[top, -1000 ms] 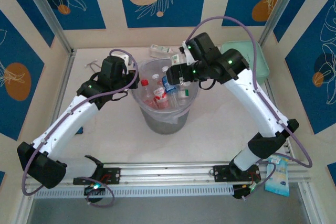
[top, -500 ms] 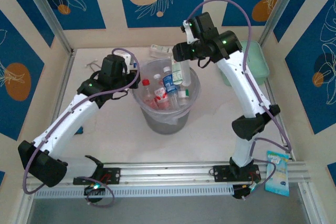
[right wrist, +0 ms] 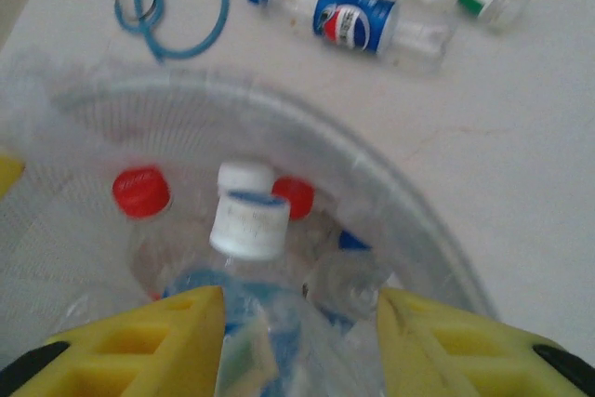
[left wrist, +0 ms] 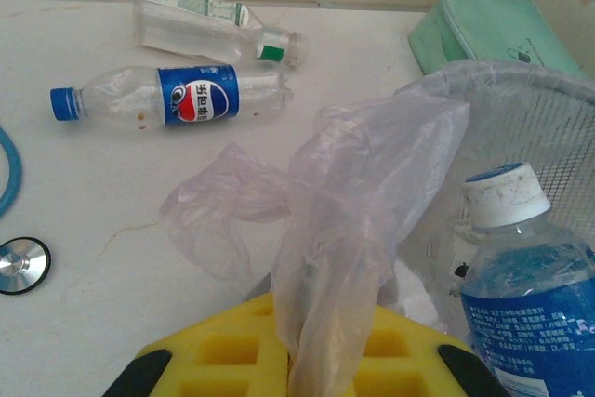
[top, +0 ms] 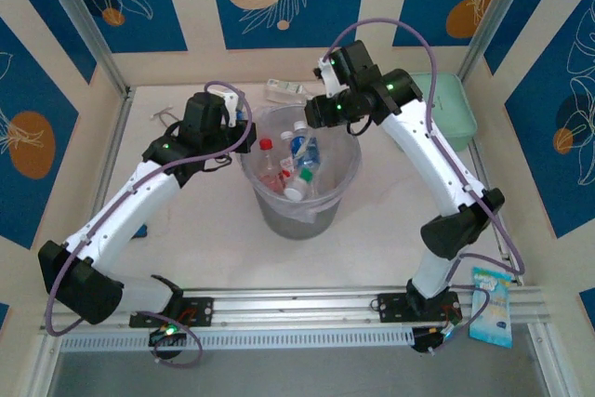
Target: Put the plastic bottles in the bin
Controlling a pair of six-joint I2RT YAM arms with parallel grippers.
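Bottles (top: 302,151) crowd the bin (top: 297,216), two more lying on the counter (top: 214,230) beyond it. Left gripper (left wrist: 297,355) is clamped on the bin's liner (left wrist: 372,165); right gripper (right wrist: 297,299) hangs over the rim, jaws apart, empty, and should rise clear before reaching

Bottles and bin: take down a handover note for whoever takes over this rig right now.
Grip: left pincer shut on the plastic liner at the rim of the bin; right pincer open above the bin, apparently gripping nothing.
Done: several bottles are in the bin, among them a white-capped bottle standing upright.
Left: two lie on the table beyond the bin, a blue-label bottle and a green-label bottle behind it. Both need picking up and dropping in.
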